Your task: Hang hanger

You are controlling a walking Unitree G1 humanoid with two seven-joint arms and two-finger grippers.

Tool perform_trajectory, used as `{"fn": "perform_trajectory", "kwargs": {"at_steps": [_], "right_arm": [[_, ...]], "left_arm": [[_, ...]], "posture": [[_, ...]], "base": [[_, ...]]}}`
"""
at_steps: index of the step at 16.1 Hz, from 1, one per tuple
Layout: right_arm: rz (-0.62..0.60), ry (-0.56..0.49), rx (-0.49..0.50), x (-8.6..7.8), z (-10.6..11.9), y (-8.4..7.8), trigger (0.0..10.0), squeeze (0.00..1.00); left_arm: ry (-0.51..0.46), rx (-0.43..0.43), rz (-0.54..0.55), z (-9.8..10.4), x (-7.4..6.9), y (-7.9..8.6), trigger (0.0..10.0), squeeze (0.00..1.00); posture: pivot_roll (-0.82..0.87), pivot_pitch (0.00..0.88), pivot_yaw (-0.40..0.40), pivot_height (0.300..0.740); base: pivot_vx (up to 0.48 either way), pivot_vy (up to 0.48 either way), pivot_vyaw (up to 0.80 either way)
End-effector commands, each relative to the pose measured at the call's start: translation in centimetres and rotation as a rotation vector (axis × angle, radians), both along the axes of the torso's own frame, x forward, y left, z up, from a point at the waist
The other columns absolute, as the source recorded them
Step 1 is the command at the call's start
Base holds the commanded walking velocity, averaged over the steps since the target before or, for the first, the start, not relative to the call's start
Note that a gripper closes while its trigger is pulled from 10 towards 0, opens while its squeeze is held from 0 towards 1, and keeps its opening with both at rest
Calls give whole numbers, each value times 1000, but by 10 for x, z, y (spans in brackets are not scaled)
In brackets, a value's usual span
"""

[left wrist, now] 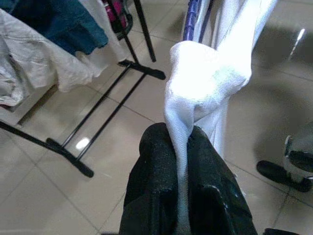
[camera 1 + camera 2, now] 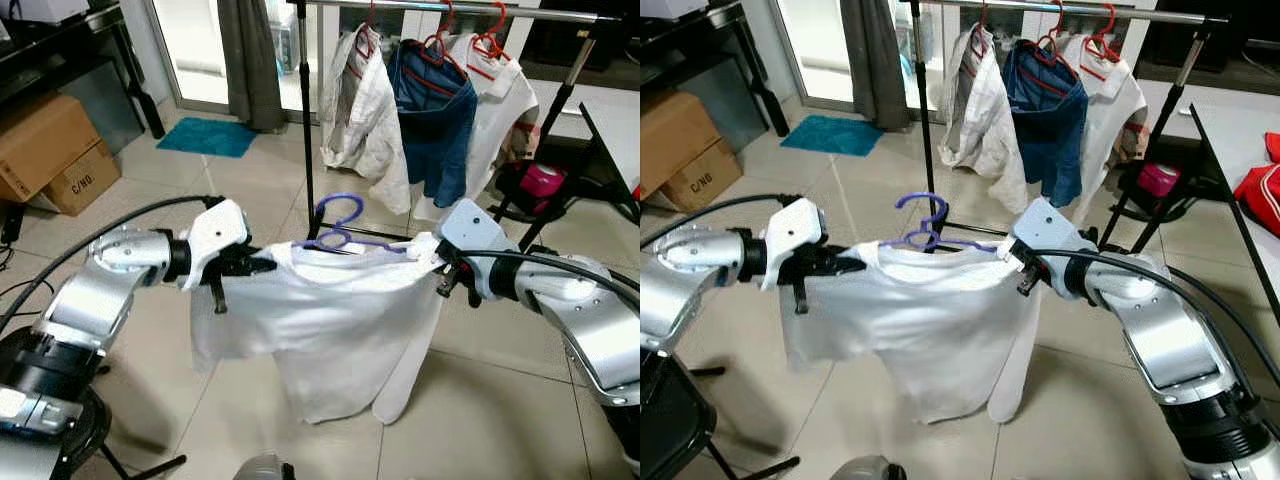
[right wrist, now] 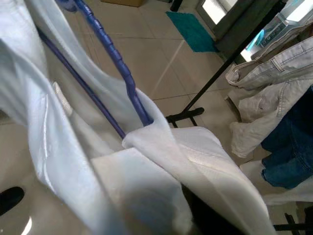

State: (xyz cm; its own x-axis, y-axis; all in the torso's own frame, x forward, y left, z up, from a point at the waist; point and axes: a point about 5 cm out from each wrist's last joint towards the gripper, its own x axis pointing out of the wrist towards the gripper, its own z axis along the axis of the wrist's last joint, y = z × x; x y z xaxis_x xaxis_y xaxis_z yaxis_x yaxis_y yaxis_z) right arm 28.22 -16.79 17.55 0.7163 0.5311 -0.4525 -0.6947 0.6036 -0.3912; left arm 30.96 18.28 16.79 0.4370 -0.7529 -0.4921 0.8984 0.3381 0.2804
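Left eye view, centre frame: left gripper (image 2: 262,265) and right gripper (image 2: 437,262) each pinch a shoulder of the white cotton shirt (image 2: 320,330) on a purple plastic hanger (image 2: 340,225), below the metal clothes rail (image 2: 450,10) at upper right

Rail (image 2: 450,10) w/ hung clothes (image 2: 432,120) ahead, free rail left of them; rack legs (image 2: 345,232) block floor below.

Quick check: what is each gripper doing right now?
Left gripper: shut on the white shirt.
Right gripper: shut on the white shirt's other shoulder.
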Motion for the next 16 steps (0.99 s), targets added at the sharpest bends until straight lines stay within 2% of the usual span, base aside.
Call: {"fn": "perform_trajectory", "kwargs": {"at_steps": [1,6,9,11,12,13,14,15,16], "right_arm": [[62,-13,-4,-3,7,10,10000,1000],[107,-20,-68,-7,10,10,10000,1000],[154,-35,-76,-10,15,11,10000,1000],[227,-35,-45,-17,18,20,10000,1000],[281,-39,-5,-23,20,31,10000,902],[304,-41,11,-25,20,37,10000,902],[340,-45,37,-29,19,50,10000,776],[340,-45,37,-29,19,50,10000,776],[372,-44,61,-34,17,61,10000,761]], "left_arm": [[-43,5,36,8,7,2,0,0],[-63,56,72,7,13,8,0,0],[-74,53,77,8,15,6,0,0],[-87,44,86,9,17,4,0,0],[-89,4,87,11,18,0,0,0],[-93,-5,82,12,19,-2,0,0],[-103,-22,72,13,20,-6,0,0],[-103,-22,72,13,20,-6,0,0],[-111,-22,66,13,22,-8,0,0]], "posture": [[52,0,64,740],[53,0,64,740],[53,0,64,740],[52,0,64,740],[51,0,64,740],[51,0,64,740],[51,0,64,740],[51,0,64,740],[53,0,66,740]], "base": [[0,0,0],[0,0,0],[0,0,0],[0,0,0],[0,0,0],[0,0,0],[0,0,0],[0,0,0],[0,0,0]]}}
